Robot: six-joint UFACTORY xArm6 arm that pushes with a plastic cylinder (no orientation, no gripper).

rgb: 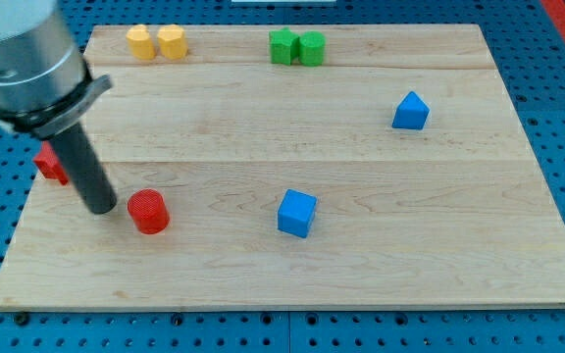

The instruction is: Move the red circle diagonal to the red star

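Eight blocks are counted on the board (439, 265) — two yellow, two green, two blue, two red. My tip (99, 208), a bare rod with nothing gripped, is seen just left of the red circle (148, 212) — red star (50, 162) behind it.

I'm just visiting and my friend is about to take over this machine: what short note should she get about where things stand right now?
Tip: my tip rests on the board, just to the view's left of the red circle, close to it; contact cannot be told.
Red star: near the board's left edge, partly hidden behind the rod, up and to the left of the circle.
Done: the circle already lies roughly diagonal to the star, down and to its right.
Left: judge whether that diagonal is good enough; if not, probably a small nudge. The yellow, green and blue blocks lie far off.
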